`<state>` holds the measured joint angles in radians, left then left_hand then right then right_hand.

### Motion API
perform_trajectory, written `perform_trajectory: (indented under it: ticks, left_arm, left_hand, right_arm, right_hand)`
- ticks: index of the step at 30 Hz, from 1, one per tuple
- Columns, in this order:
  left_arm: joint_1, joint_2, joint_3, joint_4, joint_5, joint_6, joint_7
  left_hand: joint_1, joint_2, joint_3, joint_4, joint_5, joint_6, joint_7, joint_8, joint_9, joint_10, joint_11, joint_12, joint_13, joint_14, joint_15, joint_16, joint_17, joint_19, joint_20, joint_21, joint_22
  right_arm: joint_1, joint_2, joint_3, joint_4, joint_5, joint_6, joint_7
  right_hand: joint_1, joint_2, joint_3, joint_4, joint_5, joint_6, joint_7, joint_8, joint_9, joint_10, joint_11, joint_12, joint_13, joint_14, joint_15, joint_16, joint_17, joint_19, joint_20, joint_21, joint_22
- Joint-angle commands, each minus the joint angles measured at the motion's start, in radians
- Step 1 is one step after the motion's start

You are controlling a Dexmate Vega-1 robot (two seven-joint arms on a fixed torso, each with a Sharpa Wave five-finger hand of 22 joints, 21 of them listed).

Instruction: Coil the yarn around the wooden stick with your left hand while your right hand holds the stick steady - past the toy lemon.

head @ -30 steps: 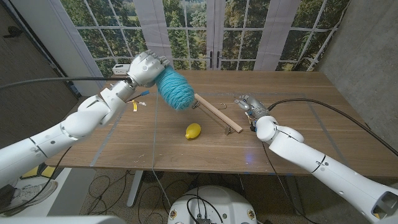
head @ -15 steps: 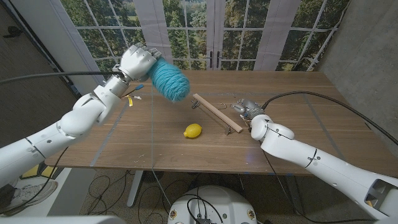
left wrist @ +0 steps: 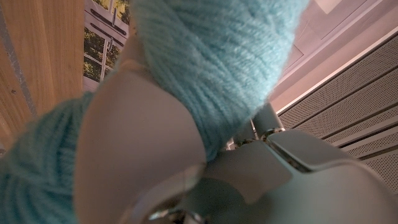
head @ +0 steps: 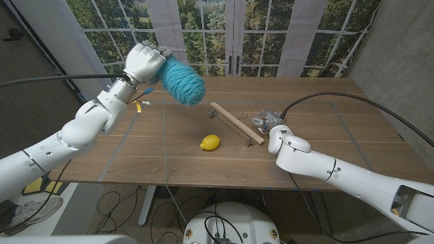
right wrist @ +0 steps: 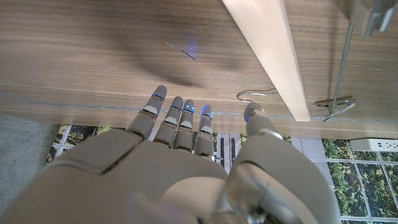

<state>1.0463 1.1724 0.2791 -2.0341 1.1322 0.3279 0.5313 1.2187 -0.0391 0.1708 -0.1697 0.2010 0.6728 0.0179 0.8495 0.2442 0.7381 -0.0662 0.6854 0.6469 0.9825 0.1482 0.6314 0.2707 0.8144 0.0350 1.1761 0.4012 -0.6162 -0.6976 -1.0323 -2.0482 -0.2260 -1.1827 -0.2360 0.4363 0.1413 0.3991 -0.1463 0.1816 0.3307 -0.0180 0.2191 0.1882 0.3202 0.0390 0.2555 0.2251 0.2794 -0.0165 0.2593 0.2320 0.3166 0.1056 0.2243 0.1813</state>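
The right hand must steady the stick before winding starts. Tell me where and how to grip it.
Grip the wooden stick at its near end, coming from the right hand's own side. It lies flat and diagonal, that end nearest the open fingers, leaving the far end free for the yarn.

Teal yarn (head: 183,81); yellow toy lemon (head: 211,142); pale wooden stick (head: 237,123); brown wood-grain table (head: 325,102).

Pretty even indoor light, with printed windows (head: 203,30) behind the desk (head: 325,146); soft shadows, and the yarn (left wrist: 211,68) looks probably out of focus up close.
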Motion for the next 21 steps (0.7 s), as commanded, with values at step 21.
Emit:
perform_trajectory:
  ticks: [21]
  left_arm:
    - [0.010,-0.002,-0.016,-0.042,0.039,0.006,-0.042]
  left_hand:
    - [0.152,0.183,0.079,0.042,0.002,0.039,-0.048,0.008,0.003,0.084,-0.074,-0.021,0.015,0.388,-0.373,0.022,0.271,0.109,-0.248,0.025,-0.025]
  right_arm:
    - [0.272,0.028,-0.324,0.035,0.019,-0.213,0.104]
  right_hand:
    - [0.011,-0.041,-0.025,-0.006,-0.001,0.041,0.003,0.007,0.006,0.055,-0.009,0.015,0.003,0.067,-0.031,0.028,0.003,0.035,-0.008,0.009,0.003]
